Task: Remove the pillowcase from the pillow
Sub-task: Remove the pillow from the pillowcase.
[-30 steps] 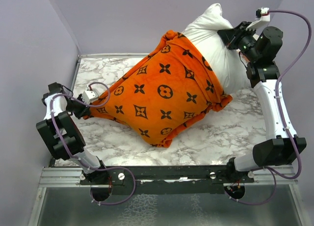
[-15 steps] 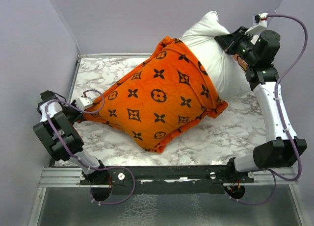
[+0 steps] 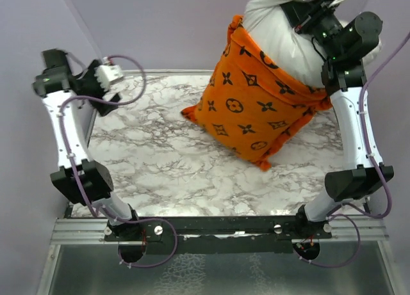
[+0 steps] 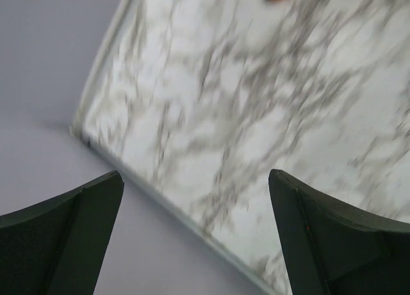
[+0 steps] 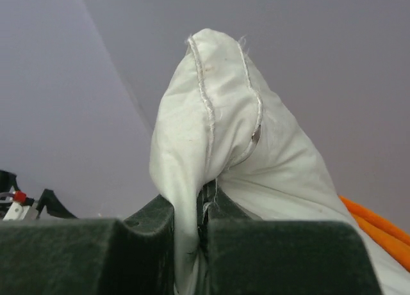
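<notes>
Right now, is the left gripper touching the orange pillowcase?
Apart. The top external view shows the left gripper open over the left edge of the table, with bare marble between it and the pillowcase.

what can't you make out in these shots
- Top view: pillow top cut off by the frame edge; its lower part hidden inside the pillowcase.
- Left wrist: blurred table; only a pillowcase sliver at the top edge.
- Right wrist: pillow hides nearly all the pillowcase.

Soft even light; L wrist view motion-blurred.
</notes>
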{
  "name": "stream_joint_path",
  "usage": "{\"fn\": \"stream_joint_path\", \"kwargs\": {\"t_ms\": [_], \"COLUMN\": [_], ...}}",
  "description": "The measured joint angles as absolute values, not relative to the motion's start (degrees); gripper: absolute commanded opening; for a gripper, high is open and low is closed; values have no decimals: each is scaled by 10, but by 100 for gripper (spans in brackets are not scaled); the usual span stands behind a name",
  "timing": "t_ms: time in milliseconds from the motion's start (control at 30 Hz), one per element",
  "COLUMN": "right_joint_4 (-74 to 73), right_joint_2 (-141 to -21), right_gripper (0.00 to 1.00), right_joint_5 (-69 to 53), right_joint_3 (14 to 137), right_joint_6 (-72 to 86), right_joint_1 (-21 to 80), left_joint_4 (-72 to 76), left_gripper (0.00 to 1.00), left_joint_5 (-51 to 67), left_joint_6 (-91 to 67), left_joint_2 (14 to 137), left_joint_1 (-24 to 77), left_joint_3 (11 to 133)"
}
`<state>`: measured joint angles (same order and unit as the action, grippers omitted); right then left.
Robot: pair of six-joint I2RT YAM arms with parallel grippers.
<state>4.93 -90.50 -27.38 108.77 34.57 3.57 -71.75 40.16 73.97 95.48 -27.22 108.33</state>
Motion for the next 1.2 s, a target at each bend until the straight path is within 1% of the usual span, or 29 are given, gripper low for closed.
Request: {"fn": "stream_joint_path", "kwargs": {"t_ms": [100, 167, 200, 267, 300, 400, 500, 633, 733, 800, 833, 867, 900, 933, 967, 1000, 1033, 1067, 1133, 1200], "right_joint_4": [27, -3, -11, -24, -26, -32, -38, -85, -95, -95, -95, -95, -95, -94, -94, -93, -90, -90, -78, -46], "right_joint_2": [-951, -985, -998, -1005, -999, -981, -980, -1000, -1016, -1017, -1017, -1017, -1017, -1017, -1017, -1017, -1017, -1016, -997, -949], "right_gripper": [1, 1, 1, 1, 1, 1, 1, 1, 1, 1, 1, 1, 4, 15, 29, 40, 50, 57, 67, 78], "right_joint_5": [-301, -327, -337, -353, -356, -360, -366, -366, -366, -367, -369, -370, -371, -372, -372, -366, -360, -349, -330, -325], "right_joint_3": [1190, 1261, 1284, 1290, 1270, 1200, 1160, 1190, 1217, 1218, 1218, 1217, 1216, 1215, 1213, 1211, 1208, 1204, 1175, 1112], "right_joint_6": [311, 288, 276, 247, 227, 182, 146, 91, 77, 74, 73, 73, 74, 74, 74, 73, 73, 74, 85, 102], "right_joint_1": [84, 109, 123, 157, 180, 250, 320, 403, 408, 409, 409, 409, 410, 411, 412, 412, 412, 409, 401, 402], "left_joint_4": [-704, -641, -585, -483, -412, -275, -213, -201, -203, -210, -215, -223, -234, -252, -264, -280, -294, -299, -293, -282], "left_gripper": [99, 99, 99, 99, 99, 99, 99, 99, 99, 96, 90, 80, 65, 34, 14, 1, 0, 0, 0, 0], "left_joint_5": [458, 501, 523, 552, 567, 591, 593, 580, 569, 567, 567, 569, 572, 578, 583, 591, 597, 597, 575, 536], "left_joint_6": [638, 534, 460, 344, 275, 137, 70, 52, 62, 86, 98, 114, 129, 148, 159, 169, 180, 189, 192, 197], "left_joint_2": [911, 876, 853, 817, 799, 785, 807, 841, 839, 834, 830, 825, 822, 822, 822, 822, 821, 818, 806, 806], "left_joint_1": [-141, -91, -80, -77, -74, -42, 5, 45, 46, 48, 48, 48, 49, 51, 55, 60, 65, 70, 75, 77], "left_joint_3": [1131, 1130, 1119, 1095, 1078, 1073, 1105, 1149, 1150, 1147, 1143, 1137, 1134, 1134, 1134, 1134, 1131, 1126, 1106, 1098]}}
